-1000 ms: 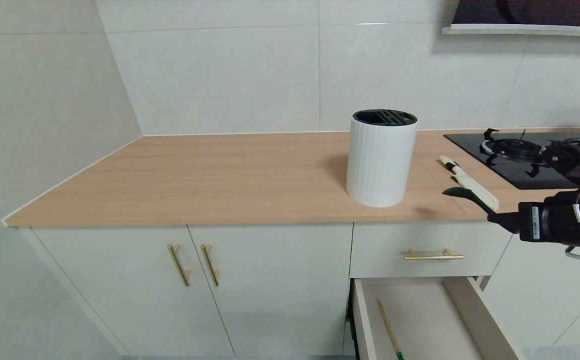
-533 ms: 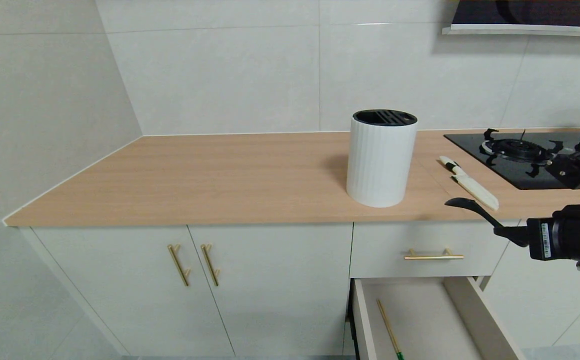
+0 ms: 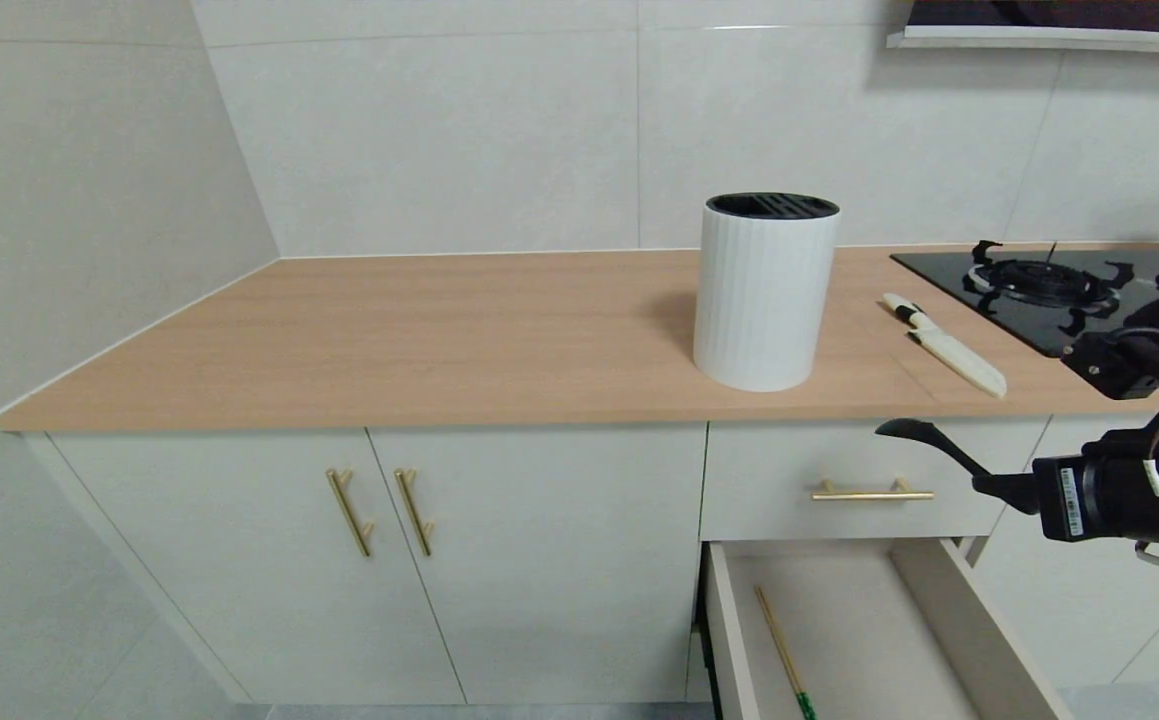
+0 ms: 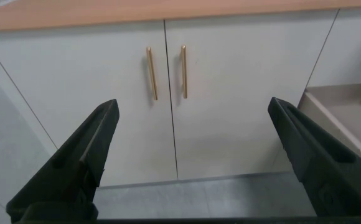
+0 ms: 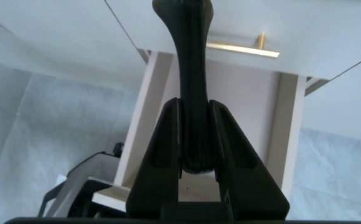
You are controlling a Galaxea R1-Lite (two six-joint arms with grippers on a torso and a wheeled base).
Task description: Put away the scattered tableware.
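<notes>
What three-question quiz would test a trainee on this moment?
1. True or false: the right gripper is shut on a black spoon.
2. Which lies in the open drawer? A fork, B chopsticks, C plate.
3. Fill in: the knife lies on the counter between the white knife holder and the ____.
Key: 1 true; 2 B; 3 gas hob.

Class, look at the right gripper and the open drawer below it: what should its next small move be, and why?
Probably lower straight down toward the open drawer, then release. The right gripper is shut on a black spoon and hangs above that drawer, where chopsticks already lie, so the spoon looks lined up for putting away.
</notes>
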